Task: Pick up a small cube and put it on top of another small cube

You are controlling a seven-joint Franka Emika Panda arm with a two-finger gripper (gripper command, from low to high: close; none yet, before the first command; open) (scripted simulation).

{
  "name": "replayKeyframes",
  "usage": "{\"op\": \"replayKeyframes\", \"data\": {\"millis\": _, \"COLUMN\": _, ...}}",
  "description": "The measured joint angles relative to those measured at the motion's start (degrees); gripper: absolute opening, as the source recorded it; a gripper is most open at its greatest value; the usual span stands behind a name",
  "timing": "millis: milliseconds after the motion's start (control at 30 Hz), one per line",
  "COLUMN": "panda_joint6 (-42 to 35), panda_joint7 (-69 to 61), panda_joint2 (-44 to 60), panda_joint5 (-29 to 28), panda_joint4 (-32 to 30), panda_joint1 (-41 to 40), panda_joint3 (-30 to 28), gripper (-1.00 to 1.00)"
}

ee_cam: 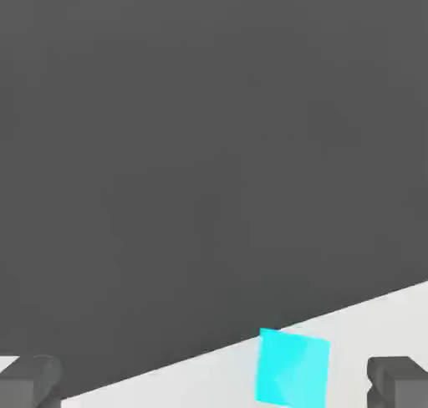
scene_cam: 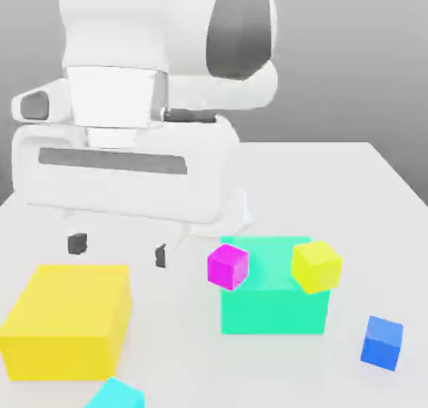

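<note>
The small cyan cube lies on the white table at the lower edge of the exterior view, just in front of the large yellow block. In the hand view the cyan cube sits between the two dark fingertips, closer to one of them. My gripper hangs high above the table's front edge, open and holding nothing; in the hand view the gripper also shows a wide gap. The small yellow cube appears at the large teal-green block's upper corner on the exterior view's right, well apart from the gripper.
A large yellow block stands at the lower left. A large teal-green block fills the middle, with a small magenta cube at its left corner. A small blue cube rests at the right. The arm's white body looms behind.
</note>
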Motion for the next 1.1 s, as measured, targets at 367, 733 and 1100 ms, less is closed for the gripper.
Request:
{"op": "replayKeyframes", "data": {"millis": 367, "panda_joint6": 9.42, "panda_joint7": 0.97, "panda_joint2": 22.91, "panda_joint5": 3.02, "panda_joint4": 1.63, "panda_joint1": -2.15, "panda_joint3": -0.62, "gripper": 0.00}}
{"op": "replayKeyframes", "data": {"millis": 733, "panda_joint6": 9.24, "panda_joint7": 1.05, "panda_joint2": 22.69, "panda_joint5": 2.94, "panda_joint4": 1.55, "panda_joint1": -2.24, "panda_joint3": -0.57, "gripper": -1.00}}
{"op": "replayKeyframes", "data": {"millis": 1100, "panda_joint6": -2.22, "panda_joint7": -9.62, "panda_joint2": 0.11, "panda_joint5": 0.41, "panda_joint4": -9.47, "panda_joint1": 5.71, "panda_joint3": 7.02, "gripper": -1.00}}
